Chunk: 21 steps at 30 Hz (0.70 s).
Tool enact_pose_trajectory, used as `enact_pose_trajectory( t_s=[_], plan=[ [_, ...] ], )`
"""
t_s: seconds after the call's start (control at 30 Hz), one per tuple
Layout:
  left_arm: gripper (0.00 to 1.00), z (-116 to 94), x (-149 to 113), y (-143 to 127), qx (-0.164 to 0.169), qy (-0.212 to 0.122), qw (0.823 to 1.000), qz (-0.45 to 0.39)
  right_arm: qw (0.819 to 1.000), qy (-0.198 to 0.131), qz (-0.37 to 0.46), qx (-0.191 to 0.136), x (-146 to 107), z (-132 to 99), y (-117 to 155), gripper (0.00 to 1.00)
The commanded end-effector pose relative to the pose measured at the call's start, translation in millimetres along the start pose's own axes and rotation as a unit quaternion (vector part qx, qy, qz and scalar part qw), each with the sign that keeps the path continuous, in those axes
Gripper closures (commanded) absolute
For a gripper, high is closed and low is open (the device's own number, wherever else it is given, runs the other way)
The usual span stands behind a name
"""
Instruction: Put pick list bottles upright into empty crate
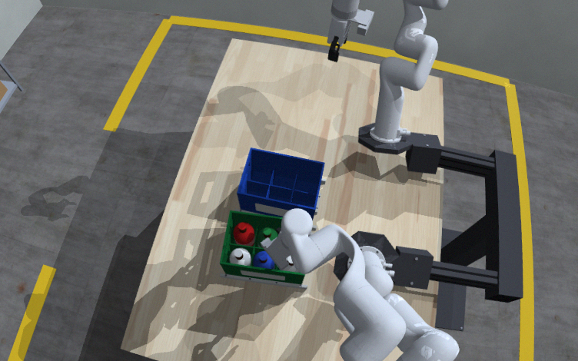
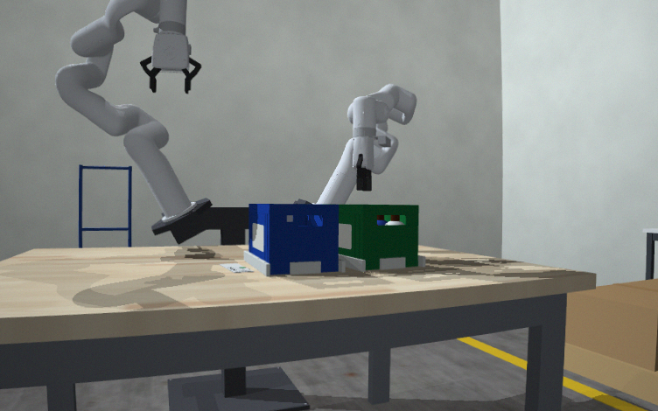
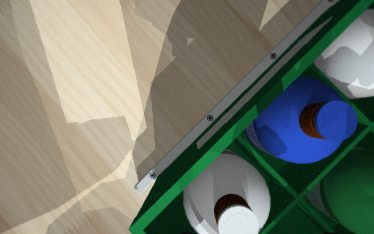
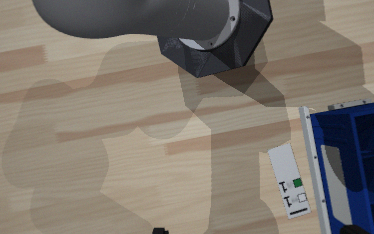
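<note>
The green crate [image 1: 230, 269] [image 2: 378, 242] [image 3: 180, 185] holds a red bottle [image 1: 243, 233], a green bottle [image 1: 267, 235] [image 3: 350, 192], a blue bottle [image 1: 263, 260] [image 3: 295, 135] and two white bottles, one at the left end [image 1: 240, 257] [image 3: 352, 55] and one at the right [image 1: 290, 265] [image 3: 227, 182]. My left gripper [image 2: 363, 184] is open and empty above this crate, seen side-on; my arm hides its right part. The blue crate [image 1: 283, 170] [image 2: 300, 242] [image 4: 345, 135] shows no bottles. The pick list [image 4: 281, 162] [image 2: 234, 268] reads white 1, green 1. My right gripper [image 2: 170, 89] [image 4: 257, 230] is open and empty.
The two crates stand close side by side, with grey holder strips along their bases. The right gripper hangs high over the far end of the table [image 1: 298, 84], well away from both crates. The left arm reaches over the green crate's right side.
</note>
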State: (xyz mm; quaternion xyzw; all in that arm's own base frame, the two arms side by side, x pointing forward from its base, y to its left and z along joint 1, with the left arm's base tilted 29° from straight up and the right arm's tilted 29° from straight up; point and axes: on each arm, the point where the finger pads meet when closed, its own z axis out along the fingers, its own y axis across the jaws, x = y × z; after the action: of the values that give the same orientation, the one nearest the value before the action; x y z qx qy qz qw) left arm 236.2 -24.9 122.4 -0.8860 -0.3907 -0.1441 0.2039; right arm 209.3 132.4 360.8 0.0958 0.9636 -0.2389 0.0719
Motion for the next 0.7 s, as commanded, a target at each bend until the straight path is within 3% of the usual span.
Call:
enact_pose_trajectory(
  t_s=[0.0,0.67],
  plan=[
    [0.35,5,1,1,-0.002,0.0,1.0,-0.001,1.0,-0.001,0.0,-0.001,0,-1,0,0.0],
    [0.35,27,1,1,-0.002,0.0,1.0,-0.001,1.0,-0.001,0.0,-0.001,0,-1,0,0.0]
  ],
)
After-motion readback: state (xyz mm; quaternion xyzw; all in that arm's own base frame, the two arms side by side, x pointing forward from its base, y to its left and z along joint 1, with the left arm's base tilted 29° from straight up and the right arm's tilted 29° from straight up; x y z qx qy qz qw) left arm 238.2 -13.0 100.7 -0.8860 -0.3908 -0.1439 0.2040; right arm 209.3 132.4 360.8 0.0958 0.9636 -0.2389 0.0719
